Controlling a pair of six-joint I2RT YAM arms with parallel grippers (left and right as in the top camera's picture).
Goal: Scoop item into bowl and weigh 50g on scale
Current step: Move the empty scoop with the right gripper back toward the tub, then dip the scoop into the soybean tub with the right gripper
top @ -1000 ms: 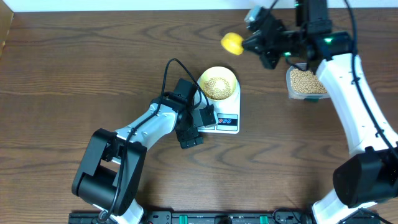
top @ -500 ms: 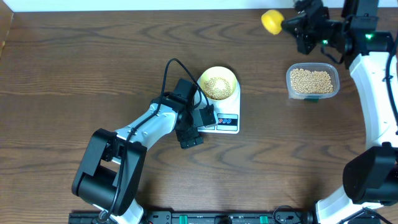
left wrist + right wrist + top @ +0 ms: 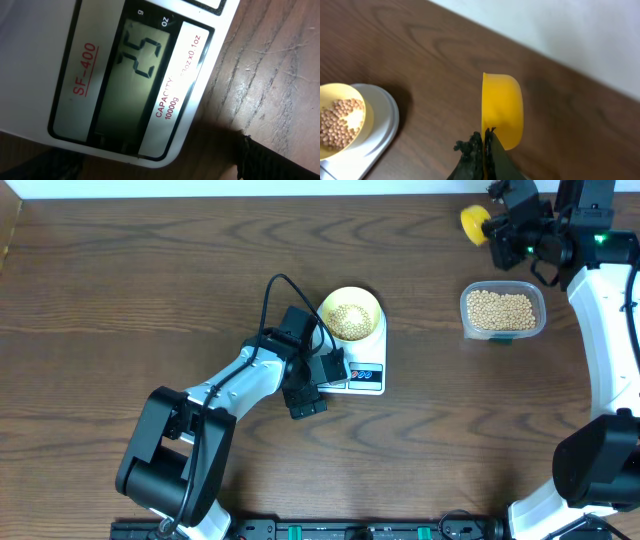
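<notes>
Only left wrist reads scale (image 3: 65, 60) display (image 3: 132, 85); right hand (image 3: 484, 140) pinches scoop (image 3: 502, 110).

Beans (image 3: 350, 318) in bowl (image 3: 374, 304) on scale (image 3: 372, 384)

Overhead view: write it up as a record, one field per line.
bowl: sits on the scale, partly filled with beans
tub: right of the scale, apart from it, holds more beans
scoop: held on edge at the far side, beyond the tub
right fingers: shut on the scoop's rim
left fingers: open, at the scale's front
display: lit, two digits showing
</notes>
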